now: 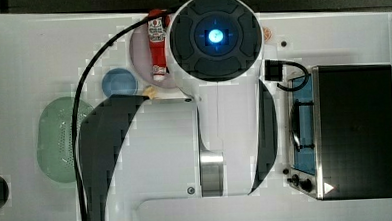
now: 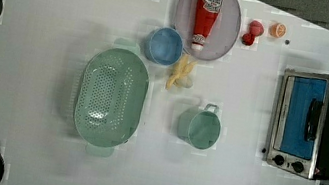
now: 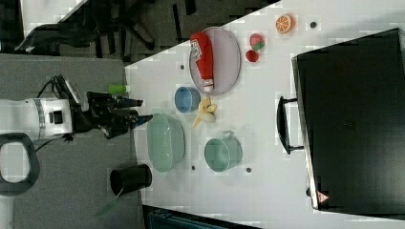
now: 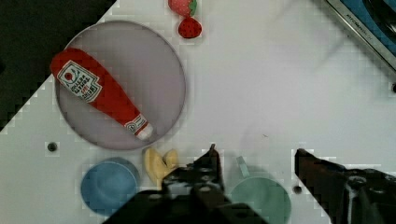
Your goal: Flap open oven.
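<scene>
The oven (image 2: pixel 311 127) is seen closed at the left view's right table (image 2: pixel 61 29) edge, heavy and rigid, best taken by its bar handle (image 3: pixel 282 125); the hand (image 4: pixel 254 156) is held open, well apart from it.

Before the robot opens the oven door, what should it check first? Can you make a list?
1. Oven door shut, ready to flap open: ok.
2. Handle free, nothing on it: ok.
3. Fingers open wide enough to take the handle: ok.
4. Gripper at the handle: not ok; it hangs over the green cup.
5. Table in front of the door free for it to drop: ok.
</scene>
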Tool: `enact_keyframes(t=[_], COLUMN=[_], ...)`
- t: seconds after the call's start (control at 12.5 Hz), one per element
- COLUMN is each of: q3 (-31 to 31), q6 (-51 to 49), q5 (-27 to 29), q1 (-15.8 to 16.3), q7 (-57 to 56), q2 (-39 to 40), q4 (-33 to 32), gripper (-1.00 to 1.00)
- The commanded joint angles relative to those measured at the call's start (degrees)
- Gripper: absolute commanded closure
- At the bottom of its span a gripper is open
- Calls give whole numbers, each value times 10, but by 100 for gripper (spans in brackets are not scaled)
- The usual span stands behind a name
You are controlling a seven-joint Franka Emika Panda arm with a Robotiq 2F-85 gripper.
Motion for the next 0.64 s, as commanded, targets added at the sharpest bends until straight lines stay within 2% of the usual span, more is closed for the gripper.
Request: enact_keyframes(t=[0.08,0.24,0.4,0.48,0.64], q3=[-22,-22,-22,-22,-22], q6=[-79,-79,-79,-79,-79], q5=[14,14,14,14,14], q1=[-22,-22,-22,-22,-22], q7=[33,33,33,33,33], q2=[-199,-199,-199,-199,-199], q4=[-131,-131,-131,-131,-131], gripper=[-60,-99,-100,-89,-38])
